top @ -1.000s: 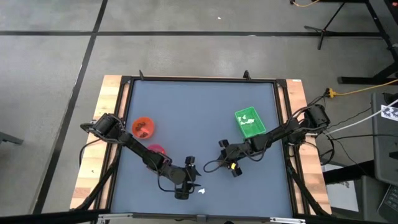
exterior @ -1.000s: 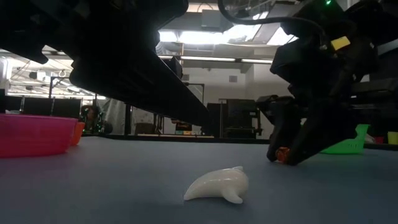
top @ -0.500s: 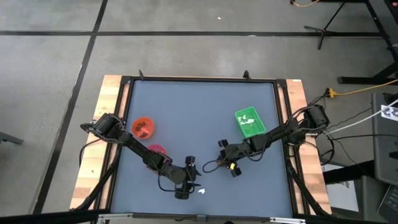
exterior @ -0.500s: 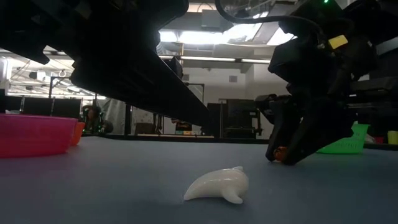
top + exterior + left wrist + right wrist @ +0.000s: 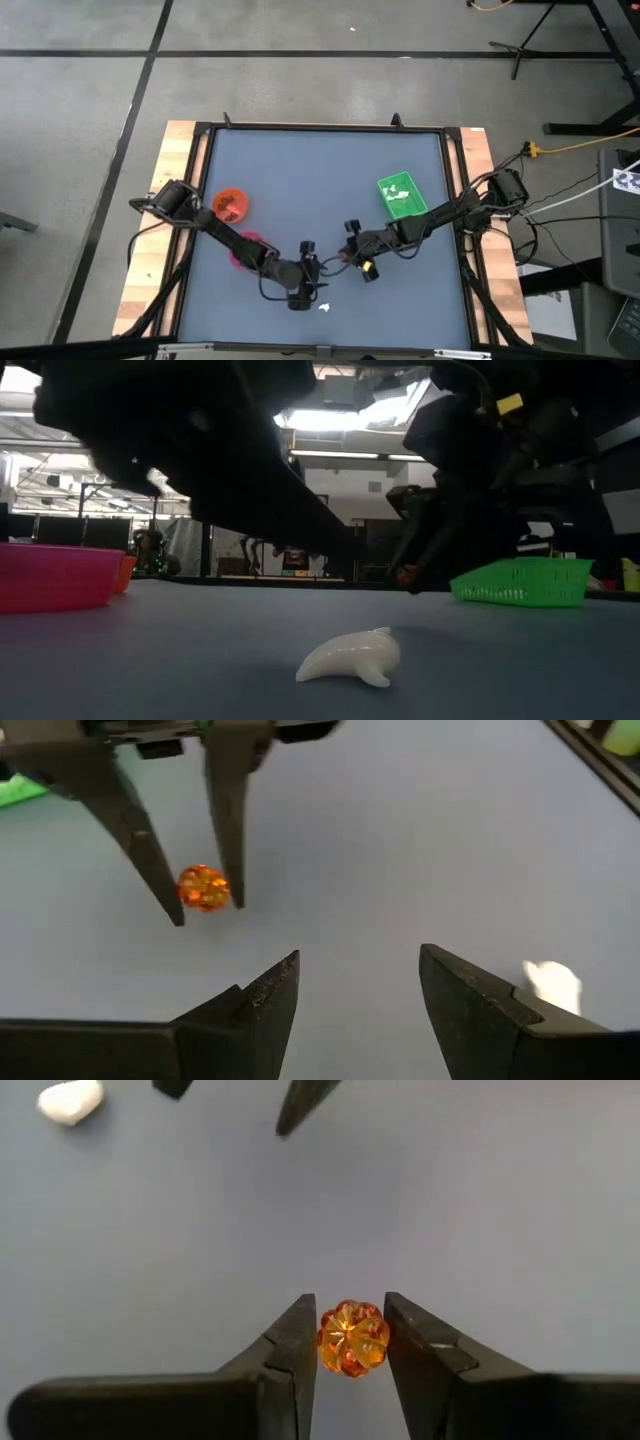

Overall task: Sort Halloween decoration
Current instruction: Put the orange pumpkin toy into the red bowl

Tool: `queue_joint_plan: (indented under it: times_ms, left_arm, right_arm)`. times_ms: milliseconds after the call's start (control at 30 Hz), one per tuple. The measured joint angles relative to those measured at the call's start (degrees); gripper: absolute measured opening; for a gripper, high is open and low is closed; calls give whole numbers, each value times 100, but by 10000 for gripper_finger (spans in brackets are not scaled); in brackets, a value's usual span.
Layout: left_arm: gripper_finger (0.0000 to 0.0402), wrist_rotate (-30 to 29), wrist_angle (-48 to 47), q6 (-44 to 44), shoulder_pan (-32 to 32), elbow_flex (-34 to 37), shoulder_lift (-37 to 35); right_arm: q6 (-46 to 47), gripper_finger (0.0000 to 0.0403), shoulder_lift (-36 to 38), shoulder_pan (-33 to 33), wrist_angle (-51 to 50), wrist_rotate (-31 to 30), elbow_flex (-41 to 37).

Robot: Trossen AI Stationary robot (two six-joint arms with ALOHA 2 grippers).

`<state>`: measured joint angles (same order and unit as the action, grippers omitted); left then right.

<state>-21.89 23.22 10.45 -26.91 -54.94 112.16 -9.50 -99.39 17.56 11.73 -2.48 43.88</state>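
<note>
Pinching the orange pumpkin piece [image 5: 352, 1338] in my right gripper [image 5: 348, 1342], I have lifted it clear of the table [image 5: 300, 170] and carried it toward my open left gripper [image 5: 357, 982], beside the white piece [image 5: 350, 657], perhaps for a handover.

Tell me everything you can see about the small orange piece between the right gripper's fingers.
The orange piece is a tiny, translucent, glossy bead shaped like a ribbed pumpkin, amber with darker red-orange grooves. It sits clamped between the two dark fingers of the right gripper, near the middle of the blue-grey table. Whether it rests on the surface or hangs just above cannot be told.
</note>
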Motion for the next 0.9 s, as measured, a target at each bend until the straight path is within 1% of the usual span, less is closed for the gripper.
queue_joint_plan:
  times_ms: [133, 267, 500, 633, 733, 900]
  left_arm:
    - [192, -12, -2, 265, 139, 0, 0]
    - [192, -12, -2, 520, 317, 0, 0]
    - [192, 37, -6, 1141, 601, 0, -4]
    - [192, 52, -69, 1187, 674, -2, -67]
    - [192, 57, -258, 1170, 735, -2, -178]
    - [192, 29, -1184, 1156, 841, -4, -526]
  right_arm:
    - [-8, 103, 2, 0, 24, -221, 39]
    - [-140, 103, 2, 0, 8, -591, 39]
    - [-305, 104, 11, 2, 9, -1606, 39]
    - [-646, 104, 13, 4, 20, -2220, 39]
    - [-883, 104, 13, 4, 16, -2707, 39]
    - [-1200, 104, 13, 4, 25, -3270, 39]
